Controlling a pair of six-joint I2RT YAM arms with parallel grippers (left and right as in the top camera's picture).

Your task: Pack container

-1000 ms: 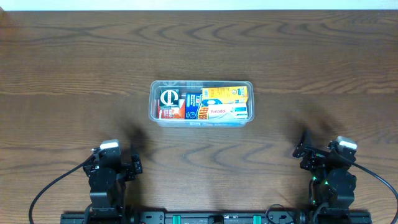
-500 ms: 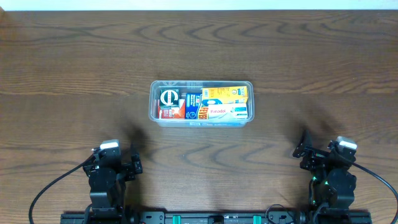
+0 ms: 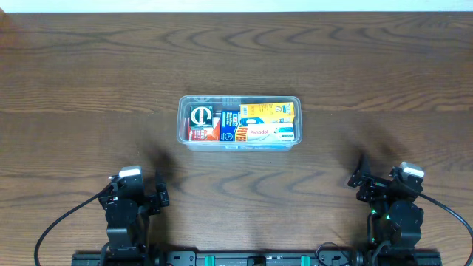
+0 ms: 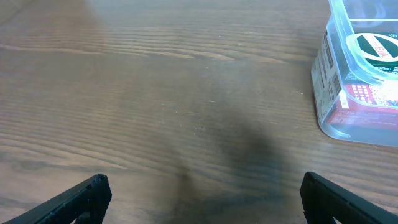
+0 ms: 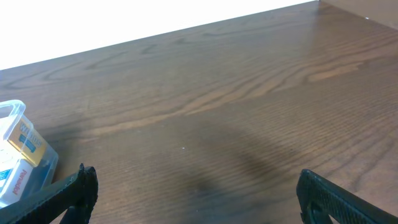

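The clear plastic container [image 3: 239, 143] sits at the middle of the wooden table, filled with several small coloured boxes lying side by side. Its left end shows in the left wrist view [image 4: 329, 118] at the right edge, and its right corner in the right wrist view [image 5: 12, 109] at the left edge. My left gripper [image 4: 202, 193] is open and empty, low over bare wood, near the front edge at the left [image 3: 151, 193]. My right gripper [image 5: 196, 190] is open and empty, near the front edge at the right [image 3: 362, 181].
The brown wooden table [image 3: 89, 74] runs to a white strip along its far edge. Black arm bases and cables lie at the front edge.
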